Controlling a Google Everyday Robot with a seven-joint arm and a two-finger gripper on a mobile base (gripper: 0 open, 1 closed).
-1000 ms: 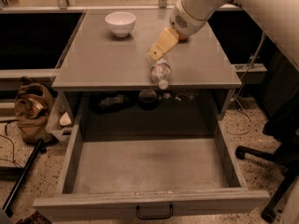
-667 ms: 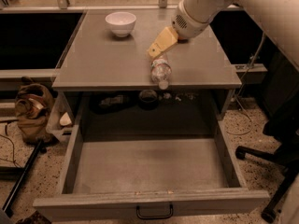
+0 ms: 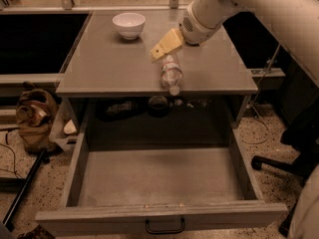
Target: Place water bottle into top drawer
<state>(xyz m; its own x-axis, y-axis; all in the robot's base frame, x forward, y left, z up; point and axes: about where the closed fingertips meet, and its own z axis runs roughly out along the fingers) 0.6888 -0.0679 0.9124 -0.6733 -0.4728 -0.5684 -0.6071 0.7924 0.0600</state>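
1. The water bottle (image 3: pixel 171 75) lies on its side on the grey tabletop (image 3: pixel 109 68), near the front edge and a little right of the middle. Its white cap points toward the front edge, and its base points toward the back.
2. The bottle is outside the top drawer (image 3: pixel 159 180), which stands pulled out below and in front of the tabletop. The bare grey floor of the drawer shows from wall to wall.
3. The drawer's flat front panel is nearest the camera and carries a small black handle (image 3: pixel 165 227) at its middle.
4. The gripper (image 3: pixel 158 53), a tan wedge, hangs tilted over the tabletop, just behind the bottle's base and slightly to its left. It overlaps the bottle's far end in this view. Whether it touches the bottle cannot be told, but it is spread open.
5. The white arm (image 3: pixel 239 9) reaches in from the upper right corner down to the gripper.
6. A white bowl (image 3: pixel 129 25) stands upright toward the back of the tabletop, to the left, well apart from the bottle.
7. Under the tabletop, behind the open drawer, a dark recess holds several dim objects (image 3: pixel 158 105) that are too shadowed to name.
8. On the speckled floor to the left sits a brown bag (image 3: pixel 35 121), with a black pole (image 3: pixel 22 193) lying near it.
9. On the right, the dark base of a wheeled chair (image 3: pixel 279 166) is in view.
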